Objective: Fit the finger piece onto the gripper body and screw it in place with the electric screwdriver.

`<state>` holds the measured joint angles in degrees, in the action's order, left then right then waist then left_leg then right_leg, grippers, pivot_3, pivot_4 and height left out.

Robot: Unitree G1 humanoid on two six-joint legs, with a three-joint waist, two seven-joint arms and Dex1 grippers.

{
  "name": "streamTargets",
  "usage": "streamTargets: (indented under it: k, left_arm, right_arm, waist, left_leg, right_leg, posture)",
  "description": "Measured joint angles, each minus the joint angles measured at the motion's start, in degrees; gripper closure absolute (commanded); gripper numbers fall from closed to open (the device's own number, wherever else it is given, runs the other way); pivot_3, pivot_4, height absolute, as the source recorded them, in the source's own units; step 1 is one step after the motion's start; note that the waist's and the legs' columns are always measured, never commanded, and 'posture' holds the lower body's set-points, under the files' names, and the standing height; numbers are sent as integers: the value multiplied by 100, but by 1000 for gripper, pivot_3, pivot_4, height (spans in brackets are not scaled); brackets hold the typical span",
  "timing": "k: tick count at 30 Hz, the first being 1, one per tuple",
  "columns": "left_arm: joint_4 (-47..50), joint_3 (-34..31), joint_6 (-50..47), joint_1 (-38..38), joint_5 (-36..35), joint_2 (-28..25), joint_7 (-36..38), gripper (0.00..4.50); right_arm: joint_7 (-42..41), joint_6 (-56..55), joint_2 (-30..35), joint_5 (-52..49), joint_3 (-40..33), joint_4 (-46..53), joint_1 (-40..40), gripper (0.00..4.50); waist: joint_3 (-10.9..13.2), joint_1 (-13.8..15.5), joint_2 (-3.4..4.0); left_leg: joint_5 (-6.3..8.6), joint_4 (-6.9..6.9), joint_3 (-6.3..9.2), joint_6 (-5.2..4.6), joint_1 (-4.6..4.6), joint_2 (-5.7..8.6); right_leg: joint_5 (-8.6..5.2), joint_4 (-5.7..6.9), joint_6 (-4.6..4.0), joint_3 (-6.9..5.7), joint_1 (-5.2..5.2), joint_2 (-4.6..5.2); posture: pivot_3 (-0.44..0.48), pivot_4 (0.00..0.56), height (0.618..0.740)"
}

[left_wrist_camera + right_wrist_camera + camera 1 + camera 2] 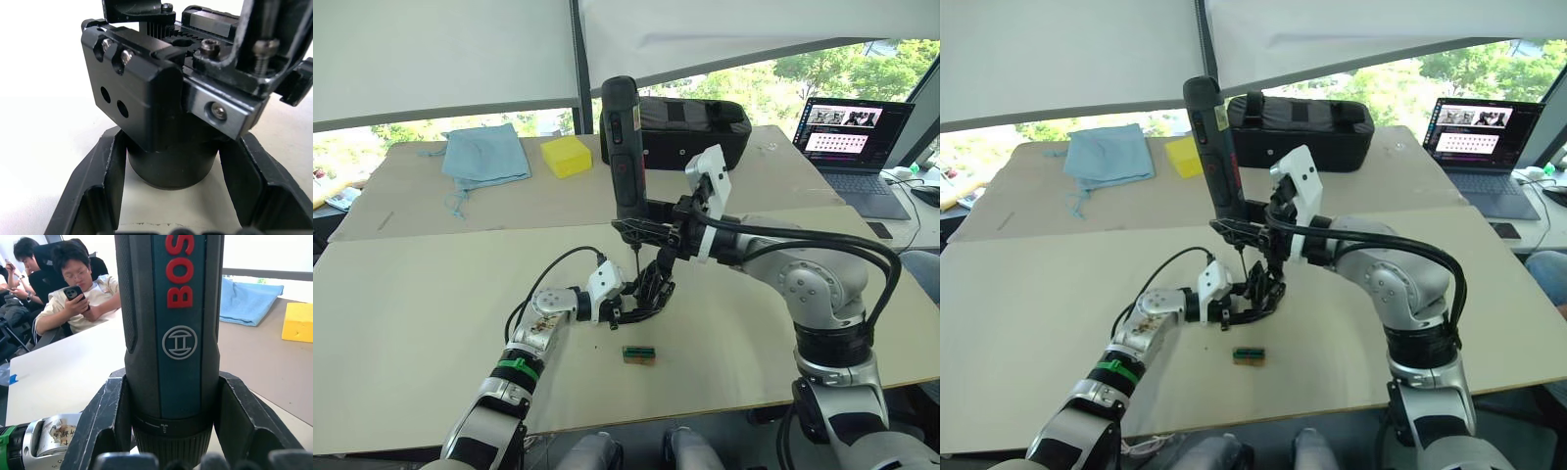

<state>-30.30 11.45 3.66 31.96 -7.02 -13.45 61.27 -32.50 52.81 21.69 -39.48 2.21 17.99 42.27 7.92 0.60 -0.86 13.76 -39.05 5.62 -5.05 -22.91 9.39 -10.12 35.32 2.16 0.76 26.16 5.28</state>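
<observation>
Gripping the screwdriver (625, 147) upright, the right pincer (651, 233) sets its bit on the body (646, 291). The left pincer (628, 302) clasps that body above the surface (411, 323), near a green block (639, 353).

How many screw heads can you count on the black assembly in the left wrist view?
6 on the gripper body: two side by side at its upper corner, one socket head on top, one tall one beside it, one on the grey rail's face, one small one on the far finger mount. Others may be hidden.
</observation>
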Motion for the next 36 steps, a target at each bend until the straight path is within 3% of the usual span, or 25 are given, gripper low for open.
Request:
streamTargets:
  k: [10, 20, 26, 36]
  left_arm:
    - [-48, 1, 26, 9, 20, -2, -21, 2222]
    - [-241, 45, 63, 111, 31, 48, -32, 2222]
    - [-338, 84, 130, 124, 39, 64, -58, 2222]
    - [-418, 95, 145, 125, 43, 66, -87, 2222]
  right_arm:
    - [-593, -1255, 301, 551, 422, 623, -736, 2577]
    - [-742, -1366, 343, 650, 487, 303, -646, 2577]
    - [-976, -1626, 497, 661, 492, 203, -751, 2577]
    - [-1427, -2264, 928, 730, 786, 203, -929, 2577]
  waist:
    - [-1, -2, 0]
    - [-1, 28, 0]
    - [-2, 33, 0]
    - [-28, 31, -2]
  left_leg:
    - [1, 1, -1, 3, 16, 1]
    - [22, 4, 0, 31, 55, 0]
    - [60, 14, 6, -24, 109, -2]
    - [62, 18, 6, -25, 135, -2]
  right_leg:
    - [0, 0, 0, -7, -9, -4]
    - [0, -12, 0, -5, -35, -1]
    - [-2, -30, 4, -10, -96, -11]
    - [-4, -31, 7, -13, -113, -11]
  posture:
    - [0, 150, 740]
    - [0, 150, 740]
    - [0, 150, 740]
    - [0, 150, 740]
